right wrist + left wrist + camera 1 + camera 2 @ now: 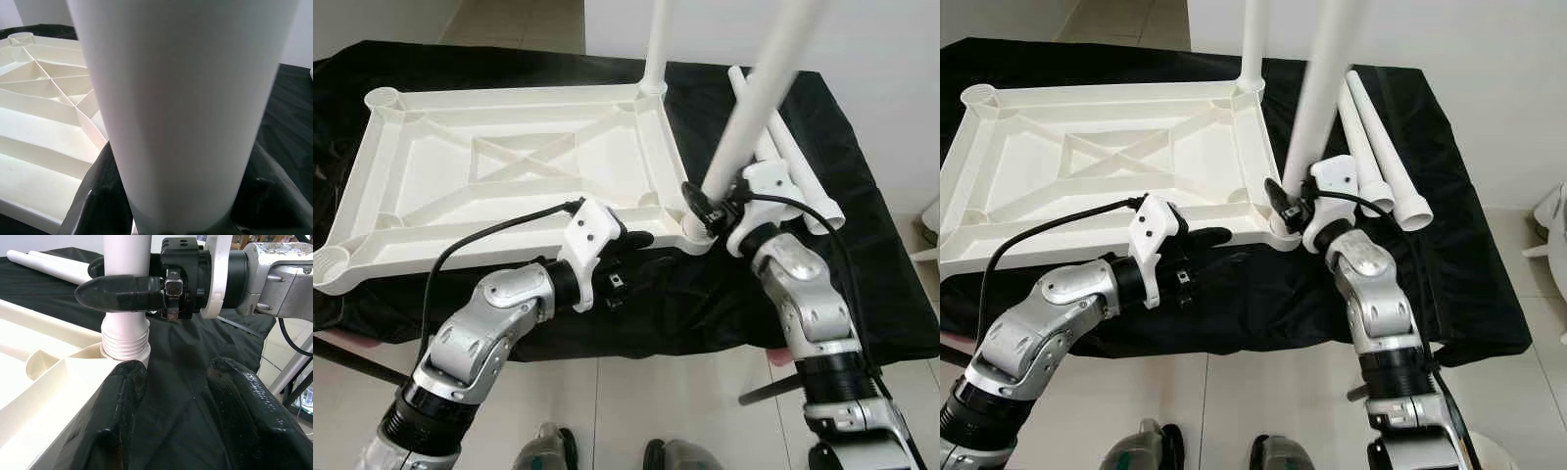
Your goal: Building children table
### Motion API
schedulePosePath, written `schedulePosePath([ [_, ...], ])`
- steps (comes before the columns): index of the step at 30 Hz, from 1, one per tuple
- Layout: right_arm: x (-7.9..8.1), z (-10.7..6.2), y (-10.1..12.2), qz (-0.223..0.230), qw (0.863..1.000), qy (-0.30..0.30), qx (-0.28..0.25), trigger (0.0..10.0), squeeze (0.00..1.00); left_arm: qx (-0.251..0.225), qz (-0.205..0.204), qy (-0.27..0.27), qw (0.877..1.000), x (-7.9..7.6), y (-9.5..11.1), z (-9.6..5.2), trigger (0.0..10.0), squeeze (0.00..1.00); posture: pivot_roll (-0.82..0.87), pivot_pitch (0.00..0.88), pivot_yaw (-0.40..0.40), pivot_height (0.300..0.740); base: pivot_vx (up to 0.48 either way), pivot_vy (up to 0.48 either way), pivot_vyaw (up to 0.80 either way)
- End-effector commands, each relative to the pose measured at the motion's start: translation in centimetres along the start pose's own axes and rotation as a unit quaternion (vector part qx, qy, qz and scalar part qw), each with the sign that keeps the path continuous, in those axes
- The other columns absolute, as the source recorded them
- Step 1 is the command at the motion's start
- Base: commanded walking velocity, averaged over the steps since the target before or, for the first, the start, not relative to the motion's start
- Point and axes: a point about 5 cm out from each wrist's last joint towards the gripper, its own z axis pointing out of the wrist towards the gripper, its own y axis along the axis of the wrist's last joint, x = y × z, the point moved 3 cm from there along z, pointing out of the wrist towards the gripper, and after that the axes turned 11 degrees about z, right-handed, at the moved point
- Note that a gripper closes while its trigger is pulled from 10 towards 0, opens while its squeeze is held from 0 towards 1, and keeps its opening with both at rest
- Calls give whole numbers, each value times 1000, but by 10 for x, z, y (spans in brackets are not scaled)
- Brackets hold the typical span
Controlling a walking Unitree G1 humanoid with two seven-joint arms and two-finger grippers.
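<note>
Right gripper (710,208) is clamped around a white plastic leg (754,98) just above its ribbed, threaded end, which sits in the near corner socket (105,355) of the upside-down tabletop (499,176). My take: threads still show above the socket, so it probably needs more turning, and the leg looks tilted, so straighten it first or it'll cross-thread. Left gripper (176,396) has its fingers spread with nothing in them, sitting at the tray's near edge just beside that corner, good for bracing. Tabletop is smooth moulded plastic with cross ribs. Further out, one leg (658,44) already stands in the far corner, and two spare legs (1381,147) lie on the crinkly black cloth (862,255).
</note>
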Motion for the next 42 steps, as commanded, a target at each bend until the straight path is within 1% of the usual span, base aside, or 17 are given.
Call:
schedulePosePath([
  [1, -6, -12, -65, 38, 989, -21, 138, 10000, 0, -3, 3, -5, 1000, -3, 2, 0, 10000, 0, 29, 132, -4, 740, 0, 0, 0],
  [3, -7, -12, -68, 43, 988, -23, 145, 10000, 0, -3, 3, -5, 1000, -3, 2, -1, 10000, 0, 29, 132, -5, 740, 0, 0, 0],
  [7, -12, -15, -75, 18, 987, -27, 160, 10000, 0, -3, 3, -4, 1000, -3, 2, -1, 10000, 0, 28, 128, -7, 740, 0, 0, 0],
  [15, -15, -18, -75, 63, 986, -42, 150, 10000, 0, -1, 4, -4, 1000, -2, 1, -2, 10000, 0, 25, 126, -6, 740, 0, 0, 0],
  [18, -22, -17, -69, 109, 984, -61, 127, 10000, 0, 0, 6, -2, 1000, -1, 1, -2, 10000, 0, 23, 126, -4, 740, 0, 0, 0],
  [19, -22, -17, -69, 109, 984, -61, 127, 10000, 0, 0, 6, -2, 1000, -1, 1, -2, 10000, 0, 23, 126, -4, 740, 0, 0, 0],
  [21, -30, -15, -54, 136, 984, -74, 90, 10000, 0, 2, 12, 5, 1000, 5, 2, -2, 10000, 0, 21, 126, -2, 740, 0, 0, 0],
  [23, -33, -13, -48, 141, 984, -76, 78, 10000, 0, 3, 14, 7, 1000, 8, 2, -2, 10000, 0, 21, 126, -2, 740, 0, 0, 0],
  [26, -38, -9, -34, 127, 987, -72, 63, 10000, 0, 1, 20, 10, 1000, 14, 4, -3, 10000, 0, 18, 122, -4, 740, 0, 0, 0],
  [27, -39, -8, -31, 115, 989, -67, 66, 10000, 0, 0, 26, 7, 1000, 18, 5, -4, 10000, 188, 20, 120, -8, 740, 0, 0, 0],
  [28, -41, -7, -30, 108, 990, -62, 67, 10000, 0, -1, 27, 6, 1000, 22, 6, -4, 10000, 847, 20, 117, -10, 740, 0, 0, 0],
  [29, -41, -5, -28, 103, 991, -58, 70, 10000, 0, -3, 22, 8, 1000, 27, 7, -4, 10000, 1000, 19, 113, -12, 740, 0, 0, 0],
  [30, -41, -5, -28, 103, 991, -58, 70, 10000, 0, -3, 22, 8, 1000, 27, 7, -4, 10000, 1000, 19, 113, -12, 740, 0, 0, 0],
  [31, -42, -4, -23, 95, 992, -49, 67, 10000, 0, -3, 27, 14, 1000, 34, 9, -4, 10000, 1000, 19, 111, -16, 740, 0, 0, 0],
  [35, -41, 0, -12, 95, 993, -36, 52, 10000, 0, -11, 47, 22, 999, 44, 17, -2, 10000, 1000, 17, 107, -20, 740, 0, 0, 0],
  [37, -40, 6, 4, 94, 995, -17, 30, 10000, 0, -32, 56, 34, 997, 57, 32, 4, 10000, 1000, 15, 103, -23, 740, 0, 0, 0],
  [42, -40, 8, 10, 94, 995, -11, 22, 10000, 0, -41, 56, 36, 997, 62, 38, 7, 10000, 1000, 15, 103, -23, 740, 0, 0, 0],
])
